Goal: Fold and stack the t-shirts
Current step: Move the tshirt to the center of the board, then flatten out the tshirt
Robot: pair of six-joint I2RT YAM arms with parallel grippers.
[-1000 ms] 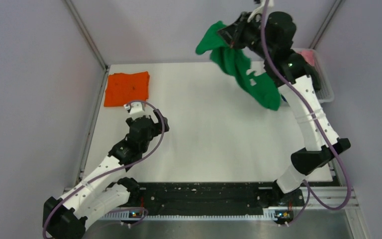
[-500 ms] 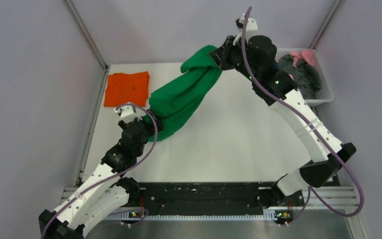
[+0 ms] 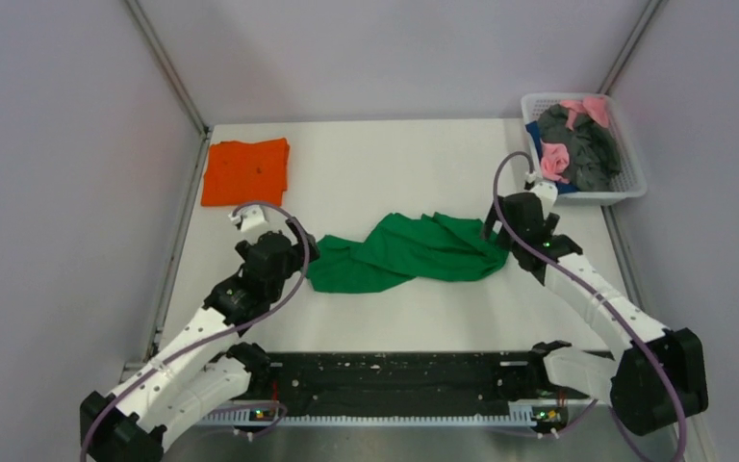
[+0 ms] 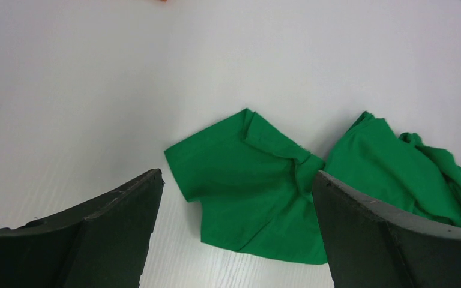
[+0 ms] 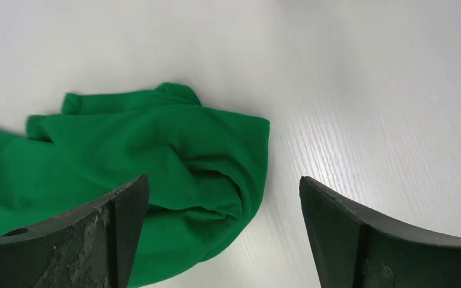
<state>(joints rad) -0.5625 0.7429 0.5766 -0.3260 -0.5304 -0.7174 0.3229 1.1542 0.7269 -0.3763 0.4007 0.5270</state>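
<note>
Green soft cloth t-shirt (image 3: 409,252), one: it lies crumpled in a long bunch across the middle of the white table (image 3: 385,164), between the two grippers. Orange cloth t-shirt (image 3: 245,170), one: folded flat into a square at the far left corner, well apart from the green one. Left gripper (image 4: 237,180): jaws spread wide, holding nothing, at the green shirt's left end. Right gripper (image 5: 223,183): jaws likewise spread and empty, at its right end. One white plastic basket (image 3: 539,96), far right, holds pink, dark grey and blue garments.
</note>
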